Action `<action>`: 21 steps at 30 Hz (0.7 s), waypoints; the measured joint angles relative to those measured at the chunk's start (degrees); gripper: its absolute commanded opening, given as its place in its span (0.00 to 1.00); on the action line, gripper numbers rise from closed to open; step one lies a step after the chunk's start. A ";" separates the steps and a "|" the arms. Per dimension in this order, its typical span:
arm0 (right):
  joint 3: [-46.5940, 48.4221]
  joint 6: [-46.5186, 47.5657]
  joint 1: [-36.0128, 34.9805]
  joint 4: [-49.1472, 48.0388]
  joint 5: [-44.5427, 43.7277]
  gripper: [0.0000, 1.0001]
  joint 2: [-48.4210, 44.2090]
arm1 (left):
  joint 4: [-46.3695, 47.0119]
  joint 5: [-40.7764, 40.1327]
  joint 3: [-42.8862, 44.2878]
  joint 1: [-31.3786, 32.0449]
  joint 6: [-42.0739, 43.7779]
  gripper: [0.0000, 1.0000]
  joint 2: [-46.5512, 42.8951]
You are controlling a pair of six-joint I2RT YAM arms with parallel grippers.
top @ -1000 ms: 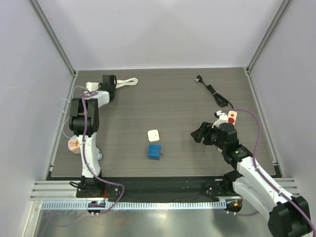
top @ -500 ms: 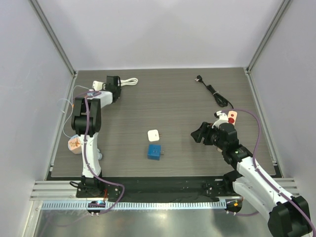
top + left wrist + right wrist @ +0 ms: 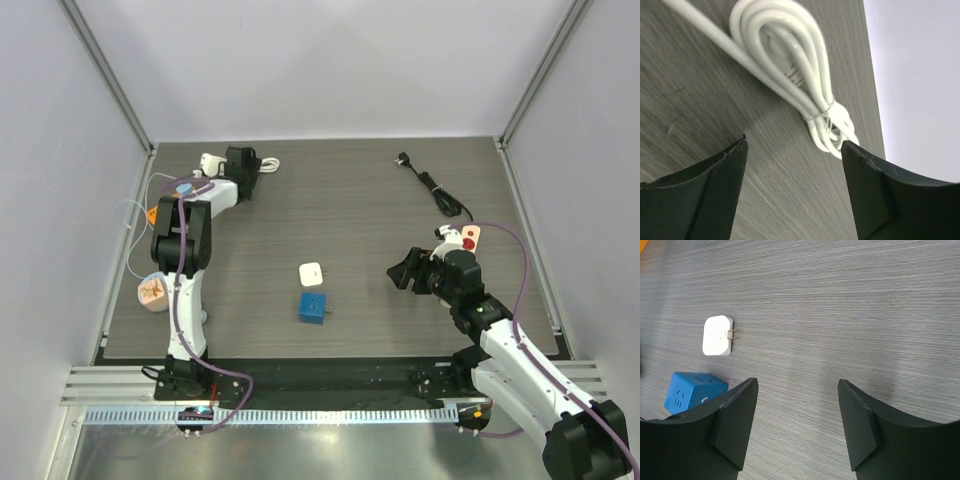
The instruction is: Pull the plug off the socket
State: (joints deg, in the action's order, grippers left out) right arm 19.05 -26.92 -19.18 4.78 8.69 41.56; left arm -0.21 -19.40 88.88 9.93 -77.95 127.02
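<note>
The white square plug (image 3: 311, 272) lies flat mid-table with its prongs bare; the right wrist view shows it as the plug (image 3: 717, 335). Just in front of it stands the blue cube socket (image 3: 314, 307), apart from the plug, also seen as the socket (image 3: 692, 390). My right gripper (image 3: 402, 270) hovers to their right, open and empty, with the right gripper (image 3: 797, 382) over bare wood. At the far back left, my left gripper (image 3: 246, 162) is open and empty beside a coiled white cable (image 3: 268, 165). The left gripper (image 3: 795, 145) stands just short of the coil (image 3: 790, 65).
A black cord (image 3: 432, 183) lies at the back right. A red-and-white piece (image 3: 468, 237) sits by the right wrist. An orange-and-white object (image 3: 150, 291) rests at the left edge beside the left arm. Walls close the table's back and sides.
My left gripper has slid right along the back edge toward the white cable coil, and its jaws have come open. The right arm, plug and socket have not moved.
</note>
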 measured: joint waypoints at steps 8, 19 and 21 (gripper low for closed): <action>0.00 0.02 0.00 -0.02 0.02 0.71 0.04 | -6.23 -1.16 15.45 -0.26 -2.56 0.75 9.03; 0.00 0.02 0.00 -0.02 0.00 0.70 0.07 | -13.53 -3.04 25.46 -0.26 -6.51 0.25 15.02; 0.00 0.02 0.00 -0.02 0.02 0.70 0.07 | -13.07 -2.89 25.90 -0.26 -6.88 0.15 15.43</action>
State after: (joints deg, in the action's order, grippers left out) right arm 19.05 -26.89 -19.18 4.75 8.71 41.63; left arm -13.28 -22.28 114.78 9.67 -84.84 142.45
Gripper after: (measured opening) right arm 0.705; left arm 0.254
